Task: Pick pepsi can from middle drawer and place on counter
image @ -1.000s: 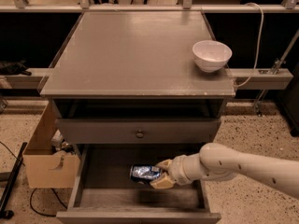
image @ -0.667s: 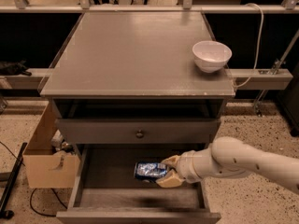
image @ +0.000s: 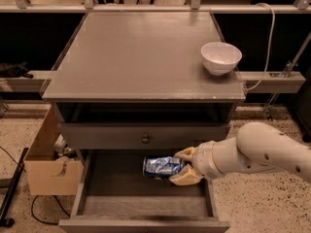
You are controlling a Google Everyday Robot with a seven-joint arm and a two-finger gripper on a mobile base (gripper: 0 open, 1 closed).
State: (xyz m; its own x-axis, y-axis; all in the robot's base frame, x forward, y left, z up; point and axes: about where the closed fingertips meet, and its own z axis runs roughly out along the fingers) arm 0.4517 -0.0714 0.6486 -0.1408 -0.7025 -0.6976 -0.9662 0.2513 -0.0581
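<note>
— Starting nearest us, what is above the open middle drawer [image: 121, 183]?

— Only the pepsi can [image: 161, 167]. It is on its side over the back half of the grey drawer floor, right of the middle.

— And the gripper [image: 176, 168]?

— Above the drawer, coming in from the right on the white arm [image: 262, 152]. Its tan fingers [image: 184, 154] are clamped on the can. One lies over the top of the can's right end and the other under it. So the can sits between the jaws, with most of its length sticking out to the left.

— Does the can touch the drawer floor?

— No. The lower finger is beneath it, and the floor below it is in shadow.

— What is beside the drawer?

— An open cardboard box [image: 46, 171] stands on the speckled ground at the left, against the cabinet. Small things show at its far corner, too dark to name.

— Higher and farther back?

— A closed drawer front [image: 107, 136] with a small round knob [image: 145, 139] sits just above the can. Over that is a dark open slot, then the counter [image: 131, 52]. A white bowl [image: 221, 57] stands upright near the counter's right edge, and its white inside and outer side show. A white cable [image: 270, 30] hangs beyond the bowl, to the right.
</note>
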